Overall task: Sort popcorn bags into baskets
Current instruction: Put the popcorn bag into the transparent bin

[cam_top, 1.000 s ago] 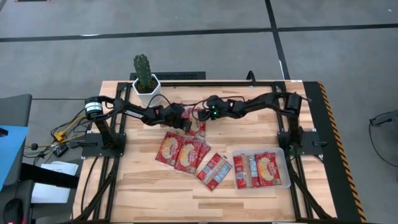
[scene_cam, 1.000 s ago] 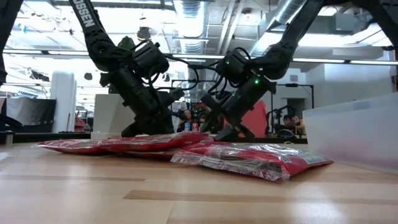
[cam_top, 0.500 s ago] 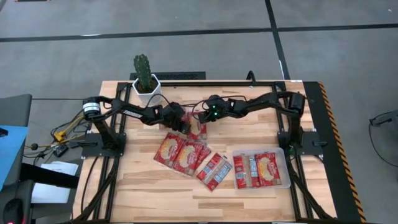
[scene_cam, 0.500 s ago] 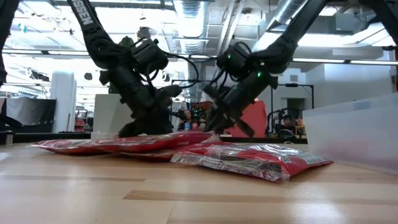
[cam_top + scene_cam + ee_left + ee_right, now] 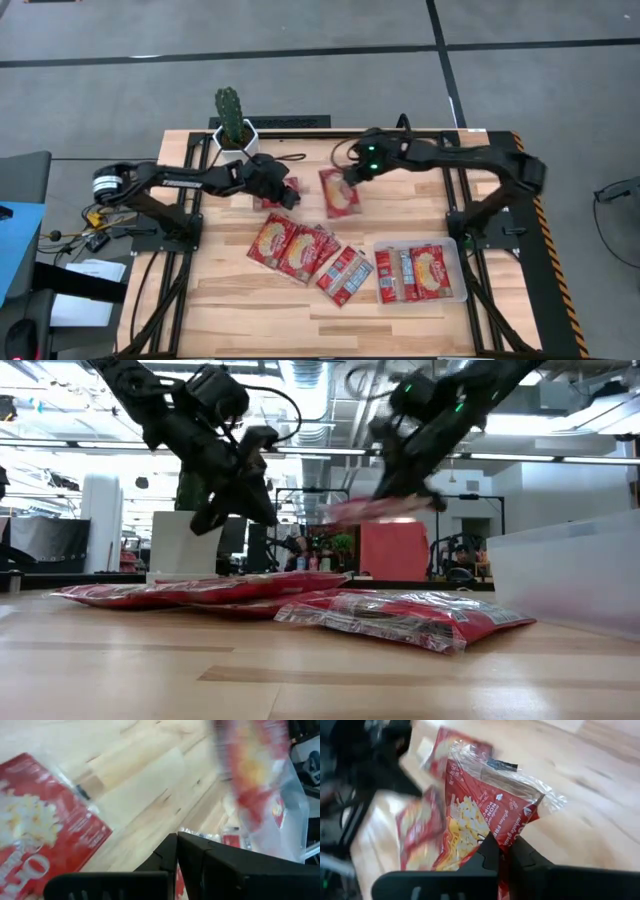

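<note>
1. Right gripper (image 5: 348,180) is clamped on 1 popcorn bag (image 5: 339,193), lifted above the table (image 5: 420,315) in the low view.
2. Left gripper (image 5: 283,193) is closed, empty.
3. The right wrist view shows print I cannot read on the held bag.

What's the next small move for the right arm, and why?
Probably carry it toward the clear tray at the table's near right. The right end effector is shut on a popcorn bag, lifted clear of the table in the low view. The tray already holds bags but shows some bare floor. The left end effector, shut, hovers near another bag.
</note>
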